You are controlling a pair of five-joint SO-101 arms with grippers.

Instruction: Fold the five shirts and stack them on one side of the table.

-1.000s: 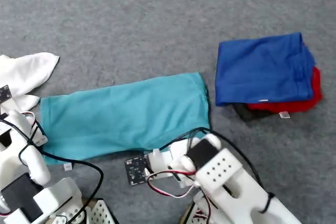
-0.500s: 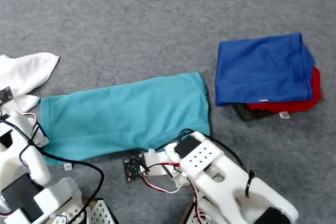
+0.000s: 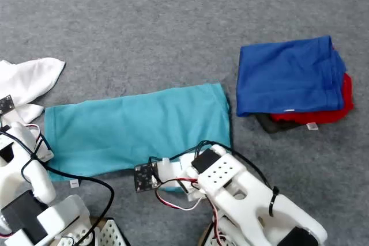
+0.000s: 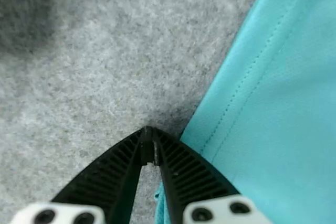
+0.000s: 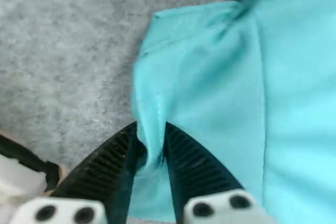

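A teal shirt [image 3: 138, 125], already folded into a long band, lies across the middle of the grey felt table [image 3: 173, 33]. The right gripper [image 5: 150, 135] is clamped on a raised pleat of the shirt's near edge, close to the band's right end. The cloth bunches and wrinkles between the jaws, which suggests a thin, limp knit: light to lift, with no stiffness of its own, and likely to sag or unfold if carried by 1 point.

The left gripper [image 4: 148, 135] sits at the band's other end. Its jaws are pressed together on nothing, with the tips over bare felt just beside the stitched hem.

For the cross-fold, the safer hold looks like both layers at a corner or along the hem, 1 gripper at each near corner, so the band turns over flat rather than twisting. The felt probably grips the fabric a little, which would help the lower layer stay put, though a dragged edge could ruck.

On the table's right side is a stack of 3 folded garments: a blue shirt [image 3: 285, 73] on top, a red shirt [image 3: 346, 105] under it, and a dark shirt [image 3: 268, 124] showing at the bottom. An unfolded white shirt [image 3: 29, 79] lies at the left edge, near the teal one.
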